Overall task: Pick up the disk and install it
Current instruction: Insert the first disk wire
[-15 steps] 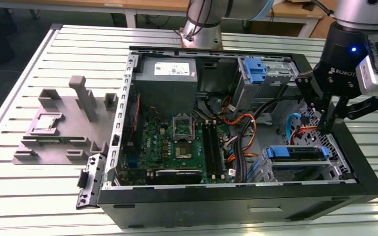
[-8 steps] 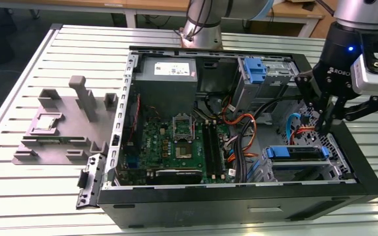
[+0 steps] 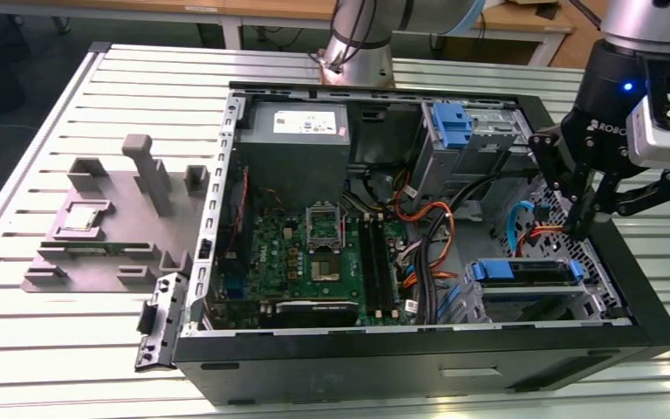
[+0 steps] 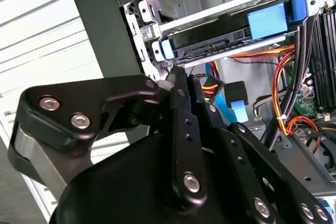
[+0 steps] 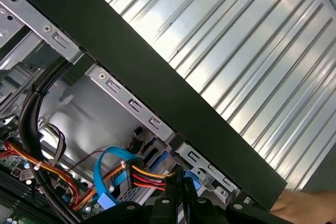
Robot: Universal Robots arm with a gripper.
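A: Above the open computer case (image 3: 649, 336), at about 3 o'clock in the exterior view, the tool (image 3: 576, 229) hung with its two fingers nearly closed on the orange and red cable.

B: And the disk (image 3: 525, 272)?

A: It lay in its blue caddy in the bay near the case's front wall, at about 3 o'clock from the motherboard (image 3: 317, 253), just below the fingertips but apart from them. It looked already seated, I think.

B: How should such a step be done well?

A: I judge that the tool must keep hold of the orange and red cable (image 3: 522, 229), which ran between the fingers, and move straight, so that the caddy is not pulled crooked.

B: What did the other views add?

A: The second wrist view showed the disk (image 4: 239, 30) from its edge, between metal rails, with blue clips at both ends. The first wrist view showed the cable held in the tool (image 5: 180, 190), and the ribbed tabletop (image 5: 236, 51) beyond the case wall.
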